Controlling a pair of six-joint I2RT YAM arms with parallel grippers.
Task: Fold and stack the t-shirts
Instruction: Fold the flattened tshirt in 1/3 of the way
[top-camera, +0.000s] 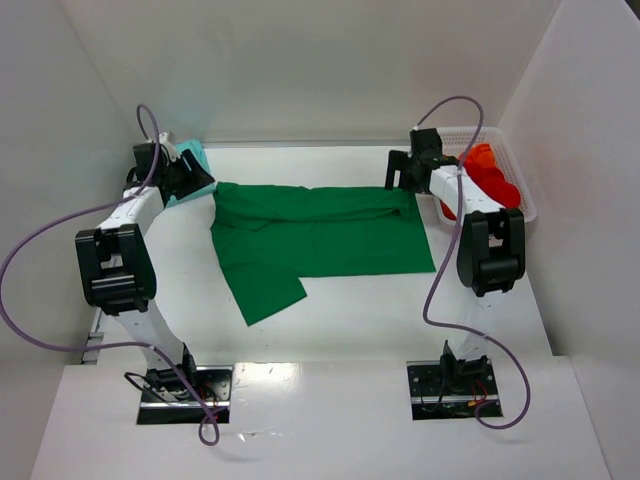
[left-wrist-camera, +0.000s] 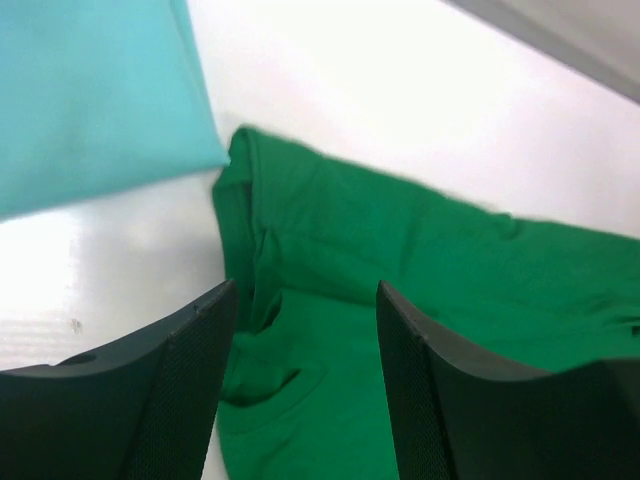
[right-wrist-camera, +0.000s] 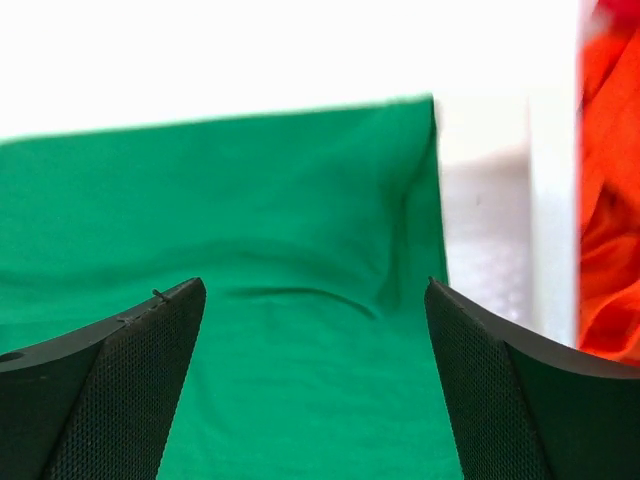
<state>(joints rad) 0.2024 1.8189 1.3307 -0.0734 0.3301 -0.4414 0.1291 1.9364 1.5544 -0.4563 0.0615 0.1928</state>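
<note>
A dark green t-shirt (top-camera: 320, 238) lies partly folded across the middle of the white table, one sleeve sticking out toward the front left. My left gripper (top-camera: 200, 180) is open and empty above its far left corner (left-wrist-camera: 330, 330). My right gripper (top-camera: 397, 178) is open and empty above its far right corner (right-wrist-camera: 300, 260). A pale teal t-shirt (top-camera: 190, 160) lies folded at the far left, also in the left wrist view (left-wrist-camera: 90, 90). Red t-shirts (top-camera: 490, 175) sit in the basket, also at the right edge of the right wrist view (right-wrist-camera: 610, 200).
A white mesh basket (top-camera: 522, 195) stands at the far right, close to my right arm. White walls enclose the table on the left, back and right. The arm bases sit on a raised ledge at the near edge.
</note>
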